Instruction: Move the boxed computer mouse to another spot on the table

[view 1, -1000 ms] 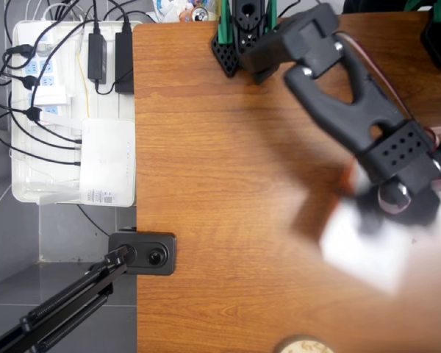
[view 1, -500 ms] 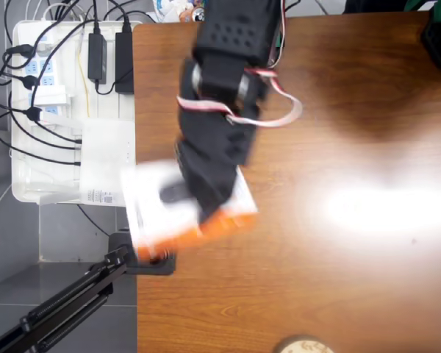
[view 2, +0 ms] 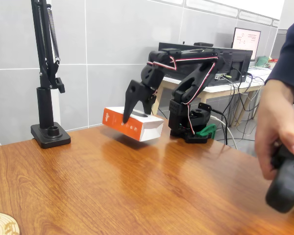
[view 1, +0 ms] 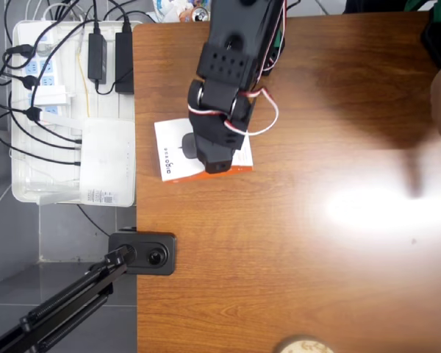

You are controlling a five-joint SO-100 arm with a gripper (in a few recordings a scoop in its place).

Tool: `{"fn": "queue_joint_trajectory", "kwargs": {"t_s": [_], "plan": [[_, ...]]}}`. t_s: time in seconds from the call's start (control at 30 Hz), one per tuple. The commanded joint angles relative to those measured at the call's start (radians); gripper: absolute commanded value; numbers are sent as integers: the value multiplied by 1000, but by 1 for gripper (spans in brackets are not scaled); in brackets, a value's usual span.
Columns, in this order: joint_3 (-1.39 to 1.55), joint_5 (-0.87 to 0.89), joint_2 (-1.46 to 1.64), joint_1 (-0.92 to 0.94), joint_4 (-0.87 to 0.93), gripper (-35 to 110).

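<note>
One boxed computer mouse [view 2: 133,125] clamped in the jaws, lifted near the table [view 1: 316,257] left edge, open wood rightward

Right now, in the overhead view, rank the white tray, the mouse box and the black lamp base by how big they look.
1. White tray: plainly largest.
2. Mouse box, partly hidden under the gripper holding it, and held above the table, so nearer the camera.
3. Black lamp base: smallest.

A white tray [view 1: 26,187] of cables holds a white router box [view 1: 108,162].
</note>
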Motion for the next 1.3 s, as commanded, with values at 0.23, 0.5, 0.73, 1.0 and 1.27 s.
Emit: {"fn": "queue_joint_trajectory", "kwargs": {"t_s": [0.23,0.5,0.73,1.0,1.27], "plan": [[-95,6,-238,20,-71,0],[-114,5,-288,29,-100,0],[-130,-34,-267,17,-121,66],[-143,-41,-258,11,-121,103],[-307,-38,-83,2,57,61]]}}
